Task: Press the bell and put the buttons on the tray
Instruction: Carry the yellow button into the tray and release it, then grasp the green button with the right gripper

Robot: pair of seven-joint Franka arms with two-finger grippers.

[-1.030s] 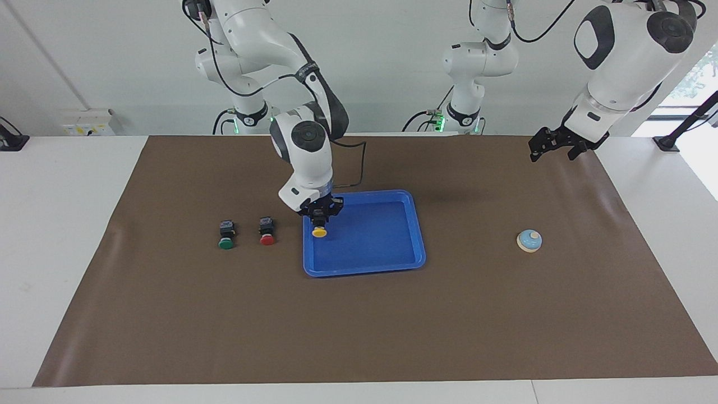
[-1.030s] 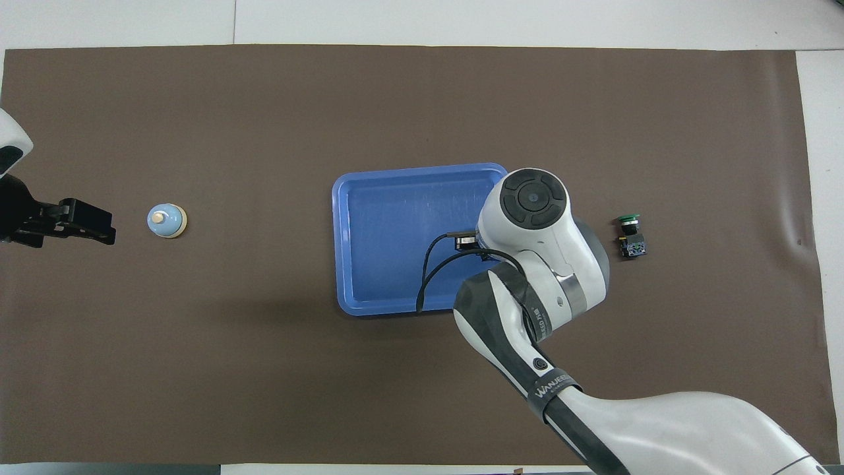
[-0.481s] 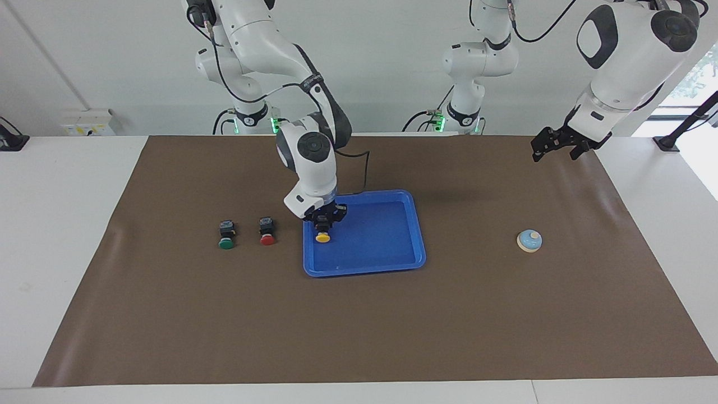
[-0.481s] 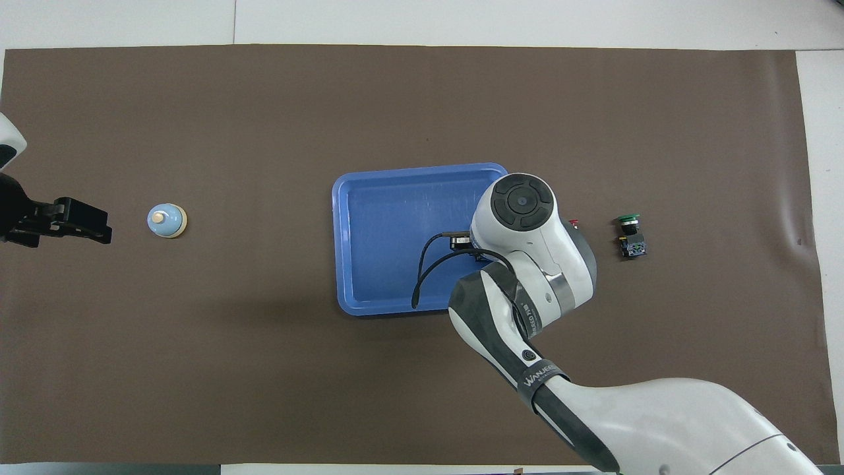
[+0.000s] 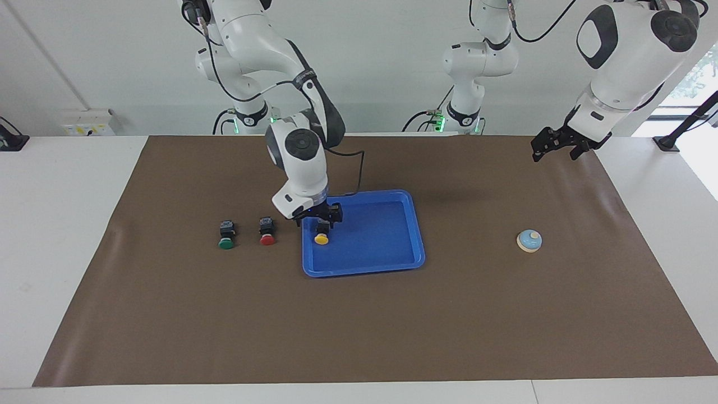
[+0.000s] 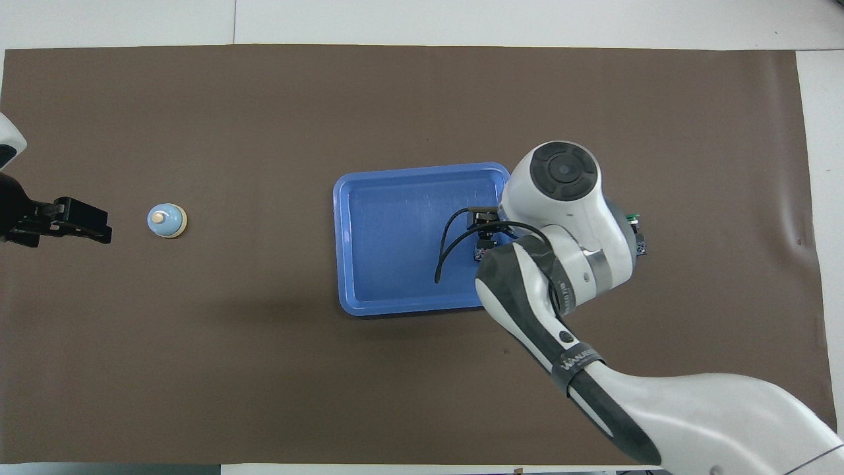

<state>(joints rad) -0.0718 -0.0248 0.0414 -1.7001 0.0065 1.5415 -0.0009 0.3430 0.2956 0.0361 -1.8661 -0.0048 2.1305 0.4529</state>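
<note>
Brown matting [image 5: 359, 325] covers the table. Read it as a dial from the robots' end, twelve pointing away from them and the shallow bright-blue plastic tray [image 5: 392, 261] at the hub.

Nearest the robots, the left gripper [image 5: 552, 148] hangs raised over the mat between eight and nine o'clock. Its fingers are spread and empty, and that arm waits. The right gripper [image 5: 321, 217] is low over the tray's three o'clock side, fingers apart and gripping nothing. Just under it the yellow-capped push button with a black square body [image 5: 321, 238] lies on the tray floor, cap toward twelve.

Out at three o'clock, on the mat beside the tray, lie the red-capped button [image 5: 267, 231] and then the green-capped one [image 5: 226, 235], both tipped the same way. Well out at nine o'clock stands the small light-blue dome bell with a cream knob [image 5: 529, 240], with nothing touching it.

I judge the step in hand to be the release of the first button, so one is delivered and two remain. Whether the bell has been rung cannot be told. The next move calls for the right gripper to rise clear of the rim without nudging the yellow button. It then swings to three o'clock and comes down over the next button's black body, not its rounded cap, which would likely slip.
</note>
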